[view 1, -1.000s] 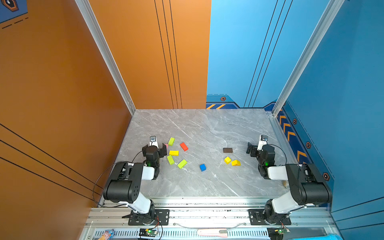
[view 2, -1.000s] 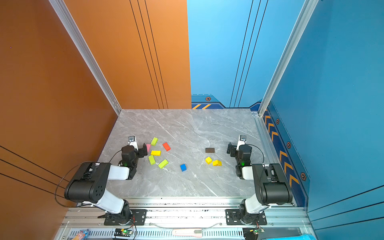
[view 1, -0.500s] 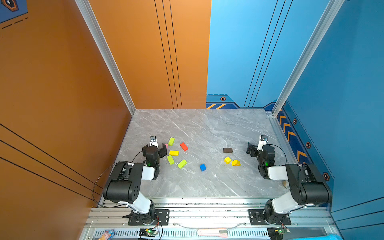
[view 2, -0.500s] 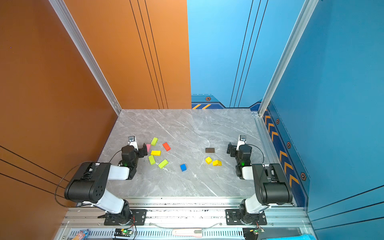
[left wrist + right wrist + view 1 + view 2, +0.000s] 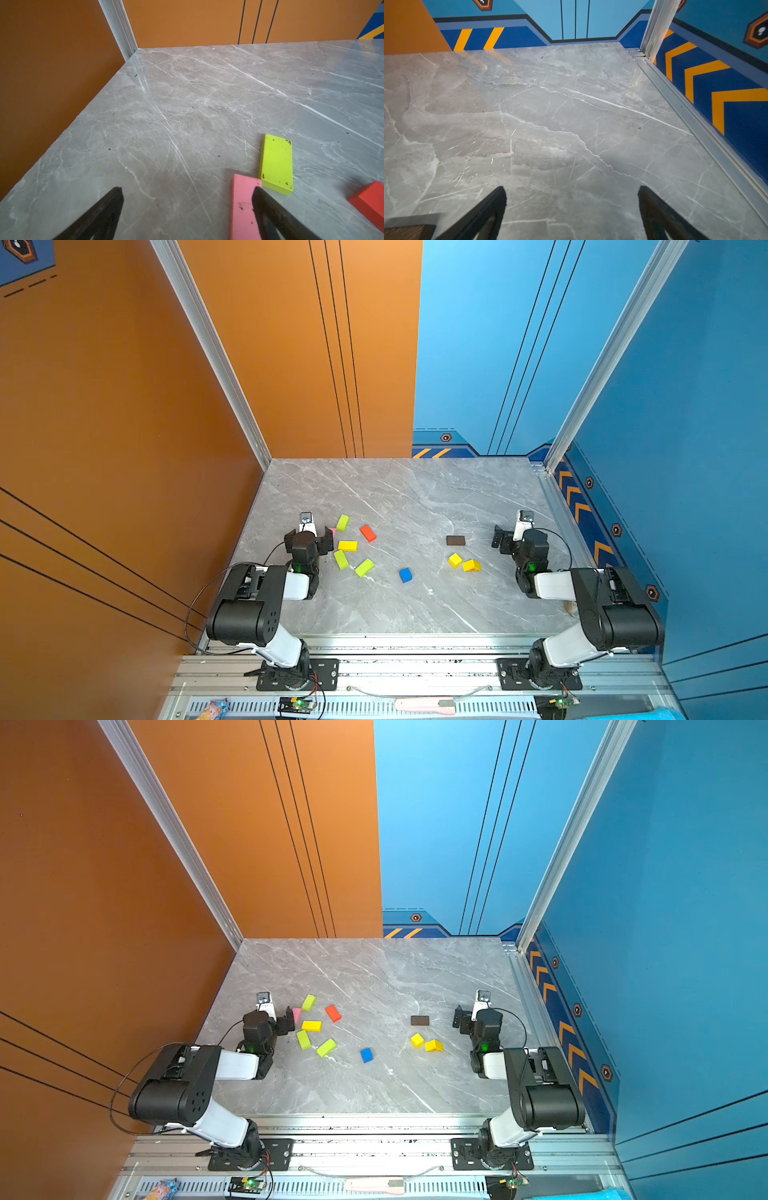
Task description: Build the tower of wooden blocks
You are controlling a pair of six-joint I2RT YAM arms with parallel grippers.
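Note:
The wood blocks lie singly on the grey marble table [image 5: 415, 614]; no tower is in view. On the left are three lime bars [image 5: 343, 522] [image 5: 341, 560] [image 5: 365, 567], a yellow bar [image 5: 348, 546], a red bar [image 5: 368, 533] and a pink bar [image 5: 242, 199]. A blue cube [image 5: 405, 575] sits mid-table. A brown bar [image 5: 455, 540], a yellow cube [image 5: 455, 560] and a yellow prism [image 5: 471, 566] lie to the right. My left gripper [image 5: 188, 190] is open low over the table, one finger overlapping the pink bar. My right gripper [image 5: 571, 188] is open and empty, right of the brown bar.
An orange wall [image 5: 124, 448] closes the left side and the left half of the back. Blue walls [image 5: 665, 448] close the rest. A metal rail [image 5: 695, 116] runs along the table's right edge. Both arm bases stand on the aluminium frame [image 5: 415, 664] at the front.

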